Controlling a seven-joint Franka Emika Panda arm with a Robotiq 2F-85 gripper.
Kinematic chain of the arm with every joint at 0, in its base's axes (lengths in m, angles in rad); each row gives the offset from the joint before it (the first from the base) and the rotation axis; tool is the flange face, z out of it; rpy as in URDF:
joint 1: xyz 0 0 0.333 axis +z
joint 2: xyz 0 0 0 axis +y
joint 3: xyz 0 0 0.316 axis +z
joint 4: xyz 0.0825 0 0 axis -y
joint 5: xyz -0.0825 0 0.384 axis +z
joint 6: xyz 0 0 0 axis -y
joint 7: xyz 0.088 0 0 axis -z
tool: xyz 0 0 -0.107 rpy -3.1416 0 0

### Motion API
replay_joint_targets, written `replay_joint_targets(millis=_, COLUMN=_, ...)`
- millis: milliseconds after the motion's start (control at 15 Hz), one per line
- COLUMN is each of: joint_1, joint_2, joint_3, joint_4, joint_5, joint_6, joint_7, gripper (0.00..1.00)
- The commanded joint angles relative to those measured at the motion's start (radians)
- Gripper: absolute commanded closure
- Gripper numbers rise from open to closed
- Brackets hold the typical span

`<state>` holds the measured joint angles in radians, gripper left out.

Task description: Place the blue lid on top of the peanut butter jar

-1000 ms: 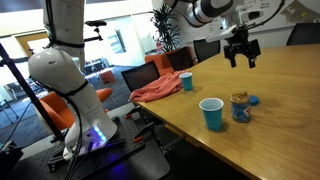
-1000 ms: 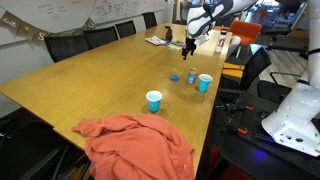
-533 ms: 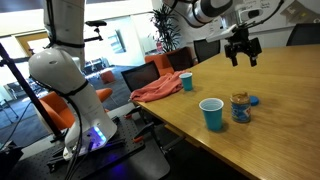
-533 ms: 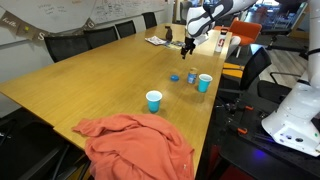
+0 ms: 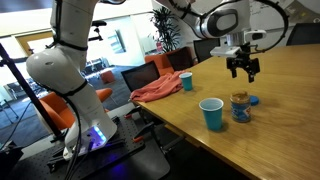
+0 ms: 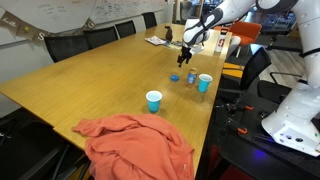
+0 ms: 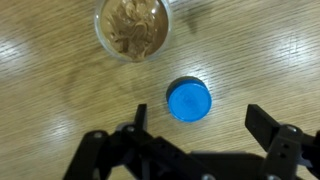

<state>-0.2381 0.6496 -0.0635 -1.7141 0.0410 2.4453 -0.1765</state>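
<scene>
peanut butter jar (image 5: 240,108), blue lid (image 5: 254,100) just beside it, gripper (image 5: 245,74) above

Logged plain bright blue on blue lid (image 7: 188,101); swirled tan-brown inside peanut butter jar (image 7: 133,27), at 11 o'clock from lid; streaky honey woodgrain on desk (image 7: 50,90); matte black tool (image 7: 200,125); salmon-orange cloth (image 6: 135,140).
</scene>
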Motion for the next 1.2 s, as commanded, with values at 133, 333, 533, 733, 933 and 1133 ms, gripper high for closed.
replay_joint_targets(millis=133, joint_1=-0.032, joint_2=0.127, joint_3=0.036, joint_4=0.11, joint_5=0.032, joint_6=0.033, joint_7=-0.041, gripper=0.0)
replay_joint_targets(millis=333, joint_1=-0.015, joint_2=0.182, joint_3=0.02, joint_4=0.157, joint_5=0.009, joint_6=0.036, joint_7=-0.019, gripper=0.0)
replay_joint_targets(millis=533, joint_1=-0.003, joint_2=0.232, joint_3=0.012, joint_4=0.202, joint_5=-0.005, joint_6=0.043, joint_7=-0.008, gripper=0.0)
replay_joint_targets(millis=733, joint_1=0.008, joint_2=0.28, joint_3=0.002, joint_4=0.246, joint_5=-0.018, joint_6=0.053, joint_7=0.005, gripper=0.0)
replay_joint_targets(millis=933, joint_1=0.019, joint_2=0.321, joint_3=-0.006, joint_4=0.284, joint_5=-0.026, joint_6=0.062, joint_7=0.012, gripper=0.0)
replay_joint_targets(millis=1133, joint_1=0.033, joint_2=0.356, joint_3=-0.014, joint_4=0.317, joint_5=-0.038, joint_6=0.079, joint_7=0.022, gripper=0.0)
